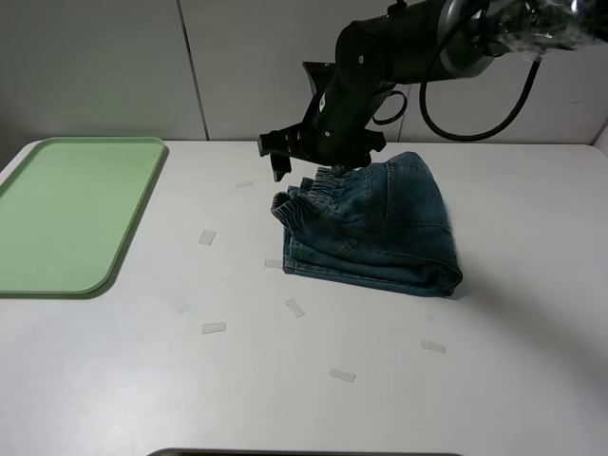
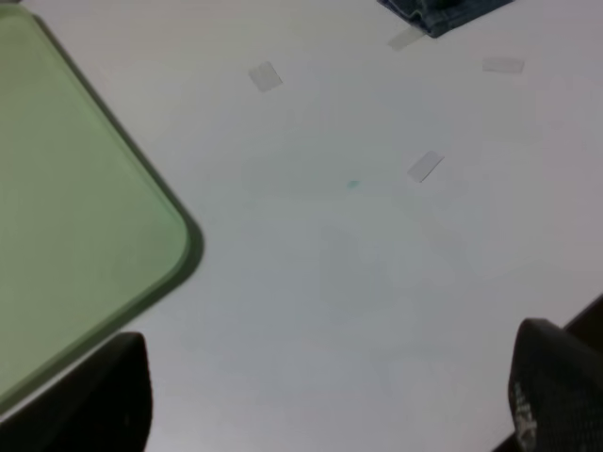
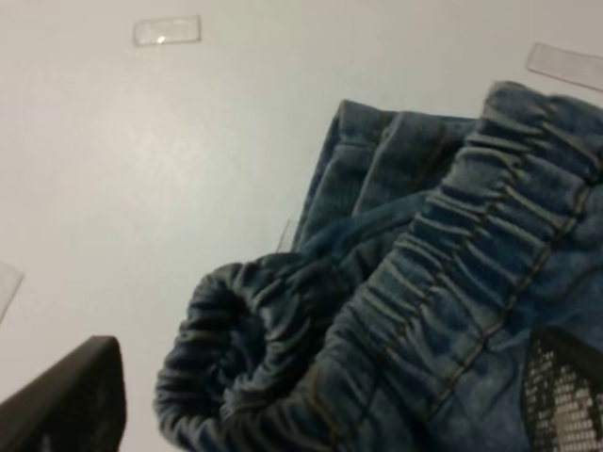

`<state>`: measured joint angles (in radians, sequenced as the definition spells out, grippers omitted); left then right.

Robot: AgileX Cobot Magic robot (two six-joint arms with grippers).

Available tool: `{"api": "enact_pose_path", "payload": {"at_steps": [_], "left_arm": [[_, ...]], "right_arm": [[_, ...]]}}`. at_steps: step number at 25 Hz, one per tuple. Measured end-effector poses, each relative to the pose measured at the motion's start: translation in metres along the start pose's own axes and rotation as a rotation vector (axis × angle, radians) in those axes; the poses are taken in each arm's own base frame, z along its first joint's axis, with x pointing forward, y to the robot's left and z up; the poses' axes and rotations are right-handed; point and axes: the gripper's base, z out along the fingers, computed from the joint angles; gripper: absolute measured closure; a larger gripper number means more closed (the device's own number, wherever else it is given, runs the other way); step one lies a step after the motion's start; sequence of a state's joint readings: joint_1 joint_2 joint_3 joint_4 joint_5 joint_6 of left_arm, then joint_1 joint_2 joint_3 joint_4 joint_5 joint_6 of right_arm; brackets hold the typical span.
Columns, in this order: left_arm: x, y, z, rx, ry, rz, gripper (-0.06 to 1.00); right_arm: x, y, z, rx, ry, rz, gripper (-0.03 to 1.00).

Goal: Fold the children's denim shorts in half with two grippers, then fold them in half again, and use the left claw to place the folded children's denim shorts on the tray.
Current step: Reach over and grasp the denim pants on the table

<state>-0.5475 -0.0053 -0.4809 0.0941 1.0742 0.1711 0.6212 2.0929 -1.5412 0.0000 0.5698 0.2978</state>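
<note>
The children's denim shorts (image 1: 380,228) lie folded into a thick bundle right of the table's middle, gathered waistband (image 3: 471,273) toward the back left. My right gripper (image 1: 318,161) hangs over that waistband, reaching in from the back right. In the right wrist view its fingers (image 3: 66,405) stand wide apart, and my right gripper (image 3: 316,405) is open with nothing between them, the denim lying below. The left claw (image 2: 330,395) is open over bare table beside the pale green tray (image 2: 75,217), far from the shorts (image 2: 433,11). The tray (image 1: 66,214) is empty at the far left. The left arm is outside the exterior view.
Several small clear tape strips (image 1: 207,237) are stuck to the white table (image 1: 142,380) around the shorts and toward the front. A white wall runs behind the table. The right arm's black cable (image 1: 475,123) loops above the shorts.
</note>
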Motion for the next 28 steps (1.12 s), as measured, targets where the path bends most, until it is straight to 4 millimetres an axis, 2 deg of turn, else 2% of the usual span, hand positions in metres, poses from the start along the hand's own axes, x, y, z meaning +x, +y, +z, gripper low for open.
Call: {"api": "enact_pose_path", "payload": {"at_steps": [7, 10, 12, 13, 15, 16, 18, 19, 20, 22, 28], "left_arm": [[0.0, 0.0, 0.0, 0.0, 0.0, 0.059, 0.18], [0.0, 0.0, 0.0, 0.0, 0.0, 0.066, 0.18], [0.0, 0.0, 0.0, 0.0, 0.0, 0.067, 0.18], [0.0, 0.0, 0.0, 0.0, 0.0, 0.067, 0.18], [0.0, 0.0, 0.0, 0.0, 0.0, 0.068, 0.18], [0.0, 0.0, 0.0, 0.0, 0.0, 0.069, 0.18], [0.0, 0.0, 0.0, 0.0, 0.0, 0.069, 0.18], [0.0, 0.0, 0.0, 0.0, 0.0, 0.069, 0.18], [0.0, 0.0, 0.0, 0.0, 0.0, 0.069, 0.18], [0.0, 0.0, 0.0, 0.0, 0.0, 0.069, 0.18], [0.0, 0.0, 0.0, 0.0, 0.0, 0.069, 0.18]], "right_arm": [[0.001, 0.0, 0.0, -0.002, 0.011, -0.056, 0.34], [-0.002, -0.014, -0.003, 0.015, 0.024, -0.073, 0.34], [-0.008, -0.031, -0.01, 0.035, 0.019, -0.063, 0.34], [-0.016, -0.048, -0.023, 0.064, -0.006, -0.06, 0.34], [-0.022, -0.066, -0.044, 0.112, -0.044, -0.079, 0.34], [-0.022, -0.066, -0.044, 0.112, -0.044, -0.079, 0.34], [-0.022, -0.088, -0.082, 0.171, -0.112, -0.096, 0.33], [-0.022, -0.088, -0.082, 0.171, -0.112, -0.096, 0.33], [-0.021, -0.094, -0.097, 0.186, -0.137, -0.091, 0.33], [-0.01, -0.113, -0.139, 0.222, -0.199, -0.057, 0.3], [0.037, -0.145, -0.211, 0.298, -0.283, 0.036, 0.27]]}}
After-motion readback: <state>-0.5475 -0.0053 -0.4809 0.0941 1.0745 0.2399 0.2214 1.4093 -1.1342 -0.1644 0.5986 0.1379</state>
